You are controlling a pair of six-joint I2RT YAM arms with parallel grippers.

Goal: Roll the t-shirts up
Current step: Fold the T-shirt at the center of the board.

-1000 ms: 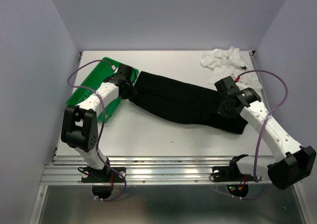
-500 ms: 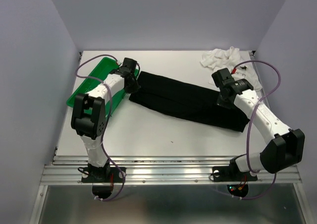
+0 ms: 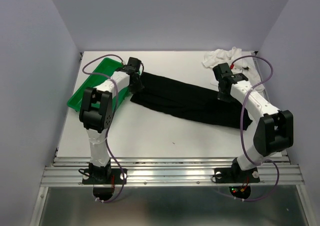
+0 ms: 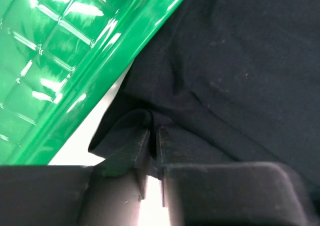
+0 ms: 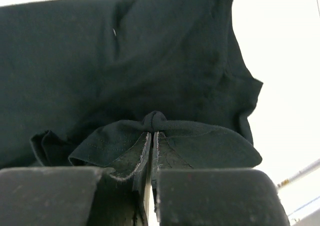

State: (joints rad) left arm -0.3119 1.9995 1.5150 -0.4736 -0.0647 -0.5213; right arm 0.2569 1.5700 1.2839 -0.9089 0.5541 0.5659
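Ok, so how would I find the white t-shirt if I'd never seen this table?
Find the white table and look to its far right corner. The white t-shirt lies there in a crumpled heap. Unlike it, the black t-shirt is stretched long across the middle, and the green tray sits at the left edge.

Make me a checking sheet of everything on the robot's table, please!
Surface: white table, bare along the near side.
Job's things: plain black cloth t-shirt folded into a long band, slanting across the middle; plain white cloth t-shirt crumpled at the far right corner.
Clutter: green plastic tray at the left, beside the black shirt's left end.
Grippers: left gripper nearly closed at the black shirt's left end, grip unclear; right gripper shut on a fold at its right end.
Cables: purple cables looping off both arms.
Surroundings: pale walls on three sides; metal rail at the near edge.
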